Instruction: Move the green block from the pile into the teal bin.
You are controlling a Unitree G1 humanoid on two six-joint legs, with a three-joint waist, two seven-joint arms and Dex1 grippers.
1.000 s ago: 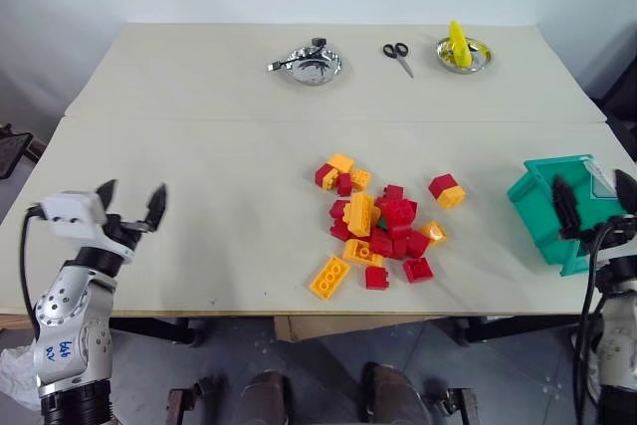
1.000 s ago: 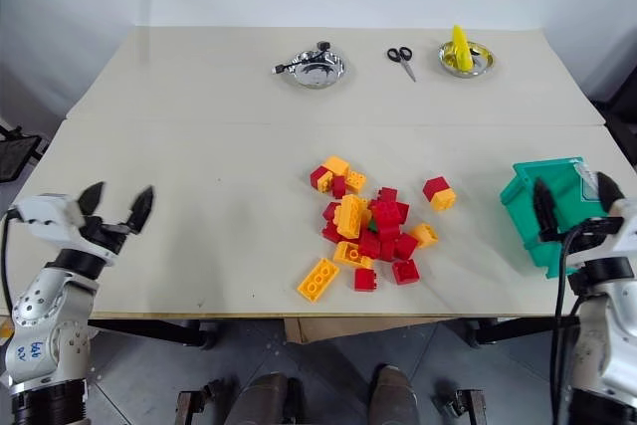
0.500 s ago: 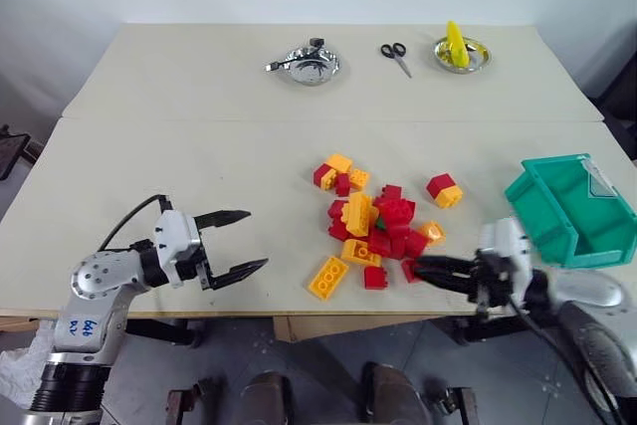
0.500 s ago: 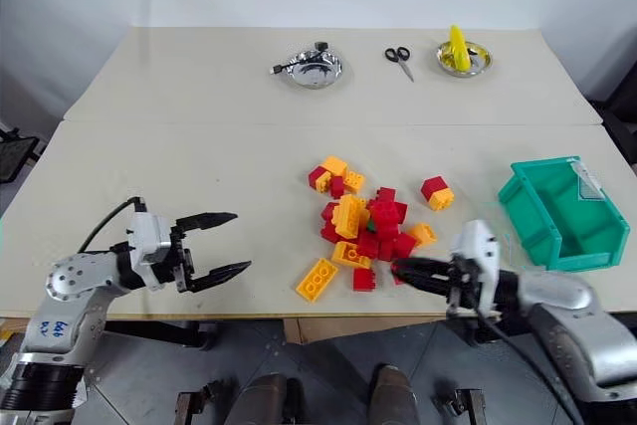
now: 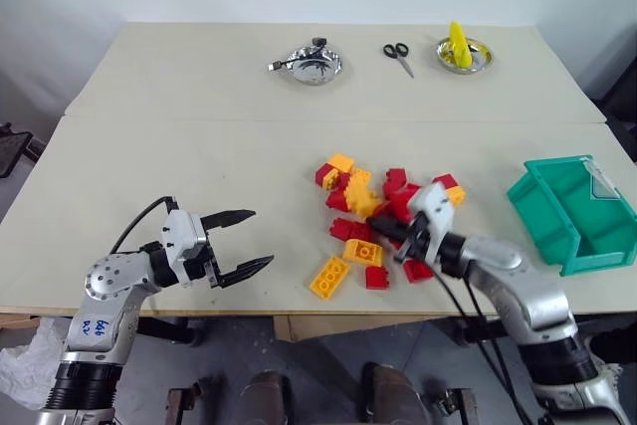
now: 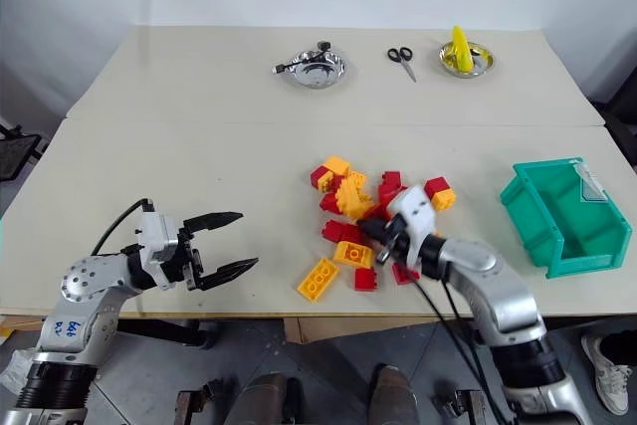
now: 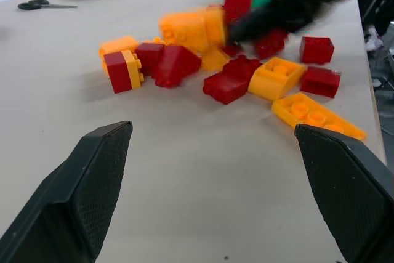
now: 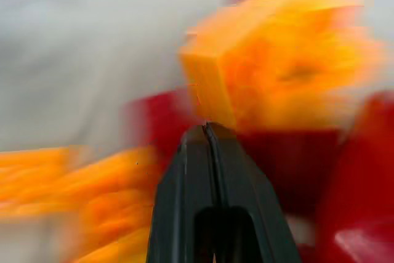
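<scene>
Hunting for the green block is where you're at, I'd say. I can't pick it out anywhere in the pile (image 5: pixel 383 221), so it's most likely buried under the red and orange bricks around the middle. That also means I can't tell which way it points or how its long axis runs.

Your right gripper (image 5: pixel 381 230) is poked into the pile's near side with its two fingers pressed flat together and nothing between them. The right wrist view has the tips right up against an orange brick (image 8: pixel 277 60) with red ones around it. It reads as nudging bricks aside, not a grab.

Next move, I'd guess: clear the bricks off the green one, then open the fingers and line them up across its short side once you can see how it lies. Go gently — loose bricks scatter easily.

Your left gripper (image 5: pixel 262 238) hangs spread wide over bare table, well left of the pile, holding nothing. The bin (image 5: pixel 545 224) sits off to the right, well apart from the pile, with no block visible in it.
</scene>
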